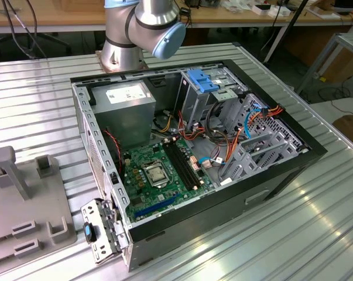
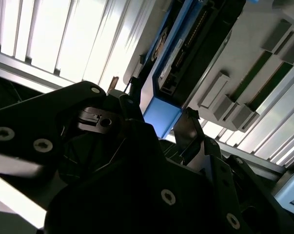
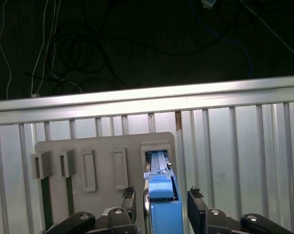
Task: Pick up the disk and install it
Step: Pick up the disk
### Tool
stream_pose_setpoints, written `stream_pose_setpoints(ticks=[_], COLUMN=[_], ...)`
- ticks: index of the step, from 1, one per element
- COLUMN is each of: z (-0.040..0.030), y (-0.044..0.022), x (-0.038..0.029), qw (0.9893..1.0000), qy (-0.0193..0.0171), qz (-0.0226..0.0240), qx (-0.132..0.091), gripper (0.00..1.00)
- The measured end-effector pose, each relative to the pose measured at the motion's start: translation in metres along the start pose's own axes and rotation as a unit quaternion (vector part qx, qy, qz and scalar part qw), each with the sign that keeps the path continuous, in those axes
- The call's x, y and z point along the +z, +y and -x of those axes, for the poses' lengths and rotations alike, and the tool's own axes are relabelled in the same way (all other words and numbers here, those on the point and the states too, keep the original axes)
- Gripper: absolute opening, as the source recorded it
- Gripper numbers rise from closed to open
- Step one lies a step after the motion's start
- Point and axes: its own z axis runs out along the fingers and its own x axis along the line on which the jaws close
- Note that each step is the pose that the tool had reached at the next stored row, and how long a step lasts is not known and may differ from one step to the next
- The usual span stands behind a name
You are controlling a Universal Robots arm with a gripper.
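Tool [image 3: 161,196] | jaws parted, narrow gap each side | straddling disk [image 3: 163,217] standing in grey holder [image 3: 88,146] slot

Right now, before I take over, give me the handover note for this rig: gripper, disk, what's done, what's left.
Gripper: open, jaws either side of the flat dark hard drive with bright blue plastic side rails; the first wrist view shows a gap on each side.
Disk: stands on edge in a slot of the grey slotted holder tray, not lifted.
Done: gripper lined up on the disk.
Left: the grasp, the lift, and the install in the open black computer case.
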Motion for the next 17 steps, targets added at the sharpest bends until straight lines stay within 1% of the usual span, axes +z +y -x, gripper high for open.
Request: stream_pose_setpoints(ticks=[4, 7, 9, 14, 17], z=[0.0002, 0.0003, 0.0003, 0.0003, 0.0003], y=[-0.0003, -0.001, -0.0011, -0.0012, -0.0011], x=[0.0037, 0.0051, 0.0051, 0.0052, 0.006], qw=[1.0, 1.0, 0.9999, 0.9998, 0.9995], qy=[0.0001, -0.0003, -0.0005, -0.0007, -0.0011], qz=[0.0001, -0.0003, -0.0004, -0.0006, -0.0009], qx=[-0.001, -0.008, -0.017, -0.021, -0.03], gripper=[0.54, 0.54, 0.54, 0.54, 0.54])
